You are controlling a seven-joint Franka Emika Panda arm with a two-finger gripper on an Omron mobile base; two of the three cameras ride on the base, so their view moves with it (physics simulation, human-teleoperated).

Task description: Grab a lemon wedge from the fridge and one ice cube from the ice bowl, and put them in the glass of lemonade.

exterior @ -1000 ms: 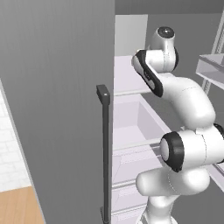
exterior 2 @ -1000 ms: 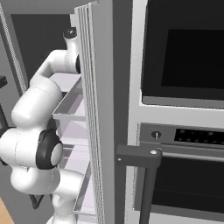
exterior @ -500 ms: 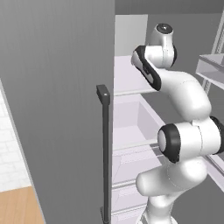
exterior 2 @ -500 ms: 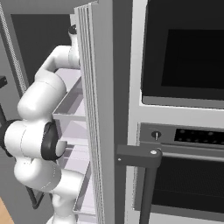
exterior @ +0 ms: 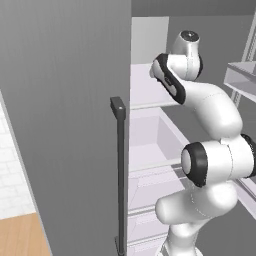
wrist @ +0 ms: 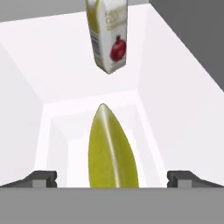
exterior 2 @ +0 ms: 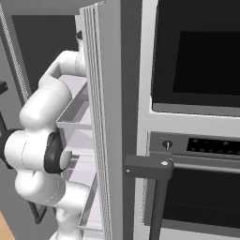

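In the hand view the gripper (wrist: 112,177) stands wide open, its two dark fingertips (wrist: 41,178) far apart at the lower corners with nothing yet between their pads. The lemon wedge (wrist: 112,151) lies on the white shelf midway between them, its long ridge running away from the camera and its pointed end toward the back wall, so the jaws straddle its narrow width. Judging by its look, the wedge is light and soft, with a smooth waxy rind that may slip and flesh that would squash under a hard squeeze; the safest hold seems to be across the thick middle, rind side to flesh side, rather than at the tapering tips, where it could squirt out. Beyond it, farther back on the shelf, is a cream-and-red carton (wrist: 109,35), well apart from the wedge. In the base views, the arm reaches into the open fridge (exterior: 65,125), past its long dark handle (exterior: 120,175).
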